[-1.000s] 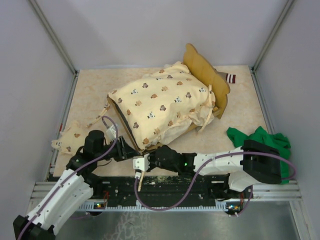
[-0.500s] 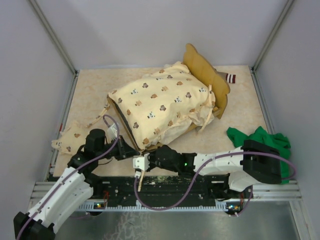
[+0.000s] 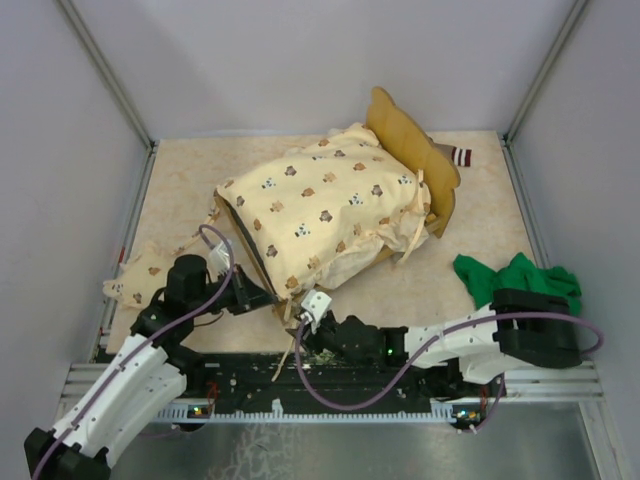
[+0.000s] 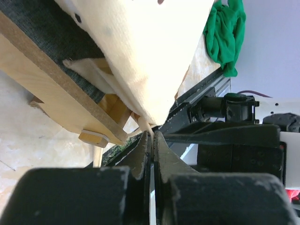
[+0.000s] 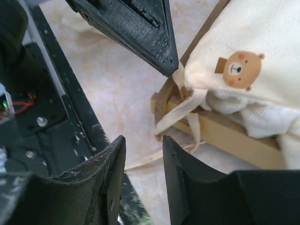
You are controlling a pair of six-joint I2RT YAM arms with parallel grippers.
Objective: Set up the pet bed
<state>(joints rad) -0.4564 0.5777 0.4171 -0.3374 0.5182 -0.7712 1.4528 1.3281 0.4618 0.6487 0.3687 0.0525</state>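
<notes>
The pet bed (image 3: 405, 135), light wood with a wavy headboard, stands slantwise mid-table under a cream bear-print quilt (image 3: 320, 205). Its wooden side rail (image 4: 47, 93) and dark grey base (image 4: 42, 37) show in the left wrist view. At the bed's near corner my left gripper (image 3: 275, 298) (image 4: 153, 135) is shut, pinching a cream tie strap (image 5: 180, 77) of the quilt at its tips. My right gripper (image 3: 312, 303) (image 5: 144, 140) hangs open just in front of that corner, nothing between its fingers. A second tie (image 5: 180, 112) dangles just beyond them.
A green cloth (image 3: 515, 280) lies at the right front. A cream print pillow (image 3: 140, 275) sits at the left edge. A striped item (image 3: 461, 156) pokes out behind the headboard. A loose strap (image 3: 285, 360) hangs over the front rail. Grey walls enclose the table.
My left gripper has shut on the quilt's tie at the bed corner. My right gripper has opened, let go of its strap, and shifted away from the bed.
</notes>
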